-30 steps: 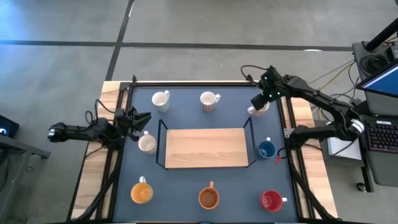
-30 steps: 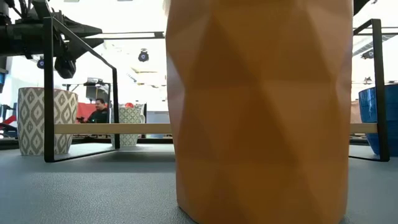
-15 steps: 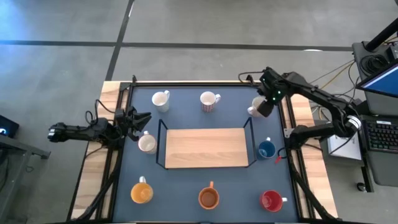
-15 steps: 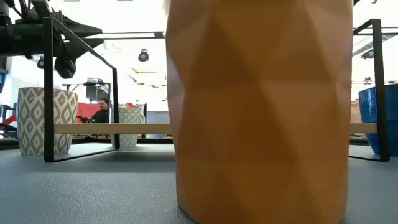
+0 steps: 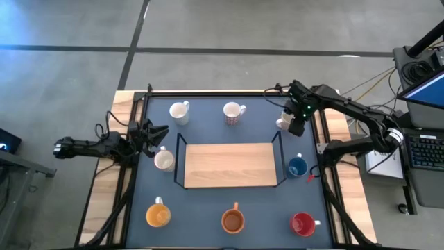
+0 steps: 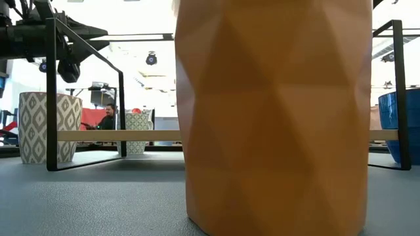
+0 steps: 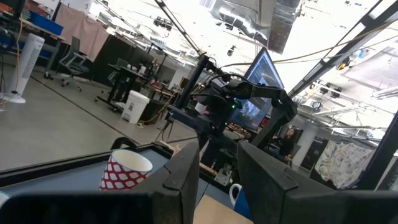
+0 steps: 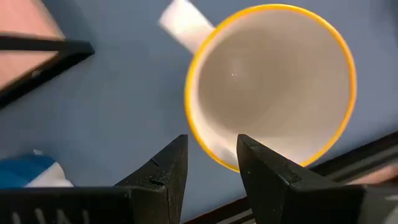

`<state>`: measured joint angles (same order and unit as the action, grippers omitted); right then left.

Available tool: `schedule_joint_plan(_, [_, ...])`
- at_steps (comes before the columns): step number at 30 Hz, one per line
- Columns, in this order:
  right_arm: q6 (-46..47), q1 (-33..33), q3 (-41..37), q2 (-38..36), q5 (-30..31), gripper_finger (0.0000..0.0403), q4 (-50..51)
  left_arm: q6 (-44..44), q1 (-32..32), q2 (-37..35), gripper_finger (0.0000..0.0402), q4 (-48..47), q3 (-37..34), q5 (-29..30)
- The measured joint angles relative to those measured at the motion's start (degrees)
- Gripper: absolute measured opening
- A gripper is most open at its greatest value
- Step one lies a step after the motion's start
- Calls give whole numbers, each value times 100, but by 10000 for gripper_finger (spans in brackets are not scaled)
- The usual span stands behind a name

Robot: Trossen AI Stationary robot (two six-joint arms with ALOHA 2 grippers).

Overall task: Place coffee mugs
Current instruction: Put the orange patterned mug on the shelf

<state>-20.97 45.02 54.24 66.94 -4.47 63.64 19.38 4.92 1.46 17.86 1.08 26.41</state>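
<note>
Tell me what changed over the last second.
The right gripper turned and shifted a little above the white mug at the table's far right corner, jaws open, holding nothing. The left gripper, all the mugs and the wooden rack stayed put.

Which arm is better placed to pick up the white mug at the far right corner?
Right. The right gripper hangs open directly over that yellow-rimmed white mug, the rim just past its fingers. The left gripper waits open at the table's left edge, far from it.
</note>
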Motion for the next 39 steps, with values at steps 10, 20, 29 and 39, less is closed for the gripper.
schedule_joint_plan(10, [-929,-254,-219,4,3,127,-481,0,0,1,93,0,1,0])
schedule_joint_plan(20, [-890,-252,-287,4,2,56,-608,0,-1,1,93,1,2,0])
schedule_joint_plan(29, [-622,-252,-339,-4,35,12,-605,2,1,1,93,1,2,0])
schedule_joint_plan(39, [-285,-243,586,9,384,10,-526,2,-1,-1,93,1,0,0])
